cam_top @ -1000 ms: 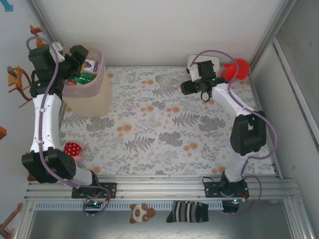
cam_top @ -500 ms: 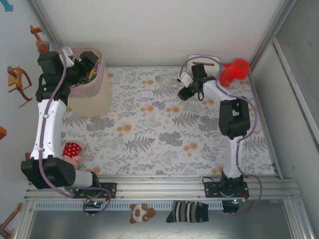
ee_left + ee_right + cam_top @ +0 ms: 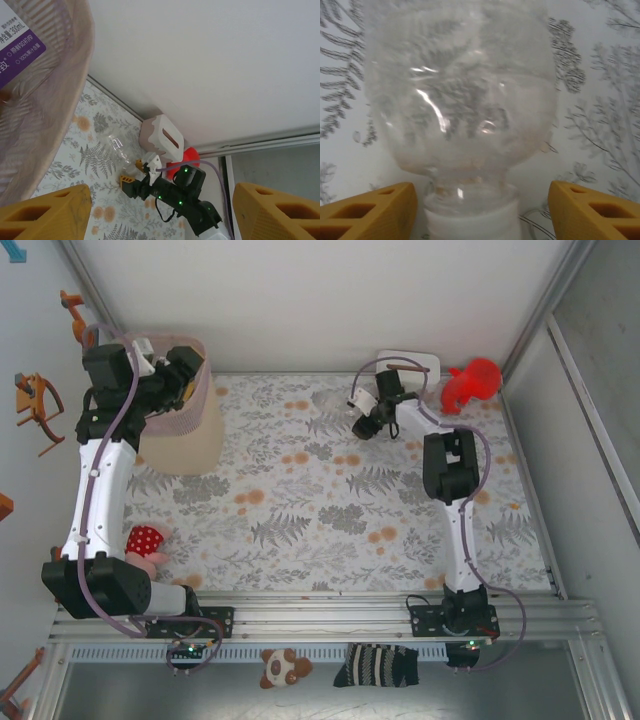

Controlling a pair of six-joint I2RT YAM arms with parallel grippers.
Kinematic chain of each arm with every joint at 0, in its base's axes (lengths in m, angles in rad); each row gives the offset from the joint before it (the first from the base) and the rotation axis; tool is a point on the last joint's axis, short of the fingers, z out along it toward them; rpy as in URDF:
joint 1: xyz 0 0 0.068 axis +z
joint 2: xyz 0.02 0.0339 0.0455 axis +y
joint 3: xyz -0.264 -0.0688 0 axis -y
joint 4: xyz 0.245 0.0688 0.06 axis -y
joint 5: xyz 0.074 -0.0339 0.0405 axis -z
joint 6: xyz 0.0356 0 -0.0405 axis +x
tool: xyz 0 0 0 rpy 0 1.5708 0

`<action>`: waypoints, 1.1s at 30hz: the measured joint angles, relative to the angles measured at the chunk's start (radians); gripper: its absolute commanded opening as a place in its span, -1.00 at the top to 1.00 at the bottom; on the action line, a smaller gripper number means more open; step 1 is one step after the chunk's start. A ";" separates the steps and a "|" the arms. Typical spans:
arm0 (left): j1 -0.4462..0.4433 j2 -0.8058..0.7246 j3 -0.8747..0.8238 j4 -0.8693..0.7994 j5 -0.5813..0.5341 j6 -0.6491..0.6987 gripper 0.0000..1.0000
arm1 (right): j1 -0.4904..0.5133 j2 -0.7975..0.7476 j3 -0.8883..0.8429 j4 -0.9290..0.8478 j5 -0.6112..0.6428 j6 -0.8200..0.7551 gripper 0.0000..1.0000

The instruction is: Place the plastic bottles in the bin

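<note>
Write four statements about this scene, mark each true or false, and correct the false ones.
1. The fingers of the right pincer flank a clear bottle lying on the table. True.
2. The left pincer grips a bottle. False: its fingers stand apart with nothing between them.
3. The bin stands at the table's far left corner. True.
4. The red toy lies in the bin. False: it sits at the far right corner, beside the tissue box.

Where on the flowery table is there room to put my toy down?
The big middle of the table is bare, between the bin and the right arm, down to the near edge. The back right is crowded: clear bottle, right hand, white box, red toy. A spotted plush sits near left.
</note>
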 measured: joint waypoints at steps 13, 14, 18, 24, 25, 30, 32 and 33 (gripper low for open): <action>-0.002 0.000 0.012 -0.047 -0.003 0.078 -0.48 | -0.001 0.003 0.000 0.005 0.000 -0.024 0.33; -0.002 0.000 0.019 -0.057 -0.004 0.094 -0.48 | -0.001 -0.006 -0.017 0.008 -0.002 -0.026 0.36; -0.002 -0.002 0.043 -0.088 -0.005 0.159 -0.49 | -0.001 -0.064 -0.089 0.003 0.000 -0.035 0.44; -0.002 -0.019 0.086 -0.143 -0.004 0.275 -0.50 | 0.004 -0.237 -0.225 0.003 0.008 -0.064 0.48; -0.002 -0.023 0.098 -0.154 0.002 0.299 -0.50 | 0.007 -0.283 -0.258 0.008 0.015 -0.076 0.49; -0.005 -0.040 0.167 -0.200 0.061 0.420 -0.49 | 0.050 -0.483 -0.377 0.014 0.044 -0.145 0.50; -0.012 -0.055 0.182 -0.220 0.087 0.475 -0.49 | 0.076 -0.551 -0.420 0.018 0.061 -0.179 0.52; -0.018 -0.065 0.190 -0.237 0.100 0.508 -0.49 | 0.092 -0.588 -0.447 0.020 0.068 -0.201 0.53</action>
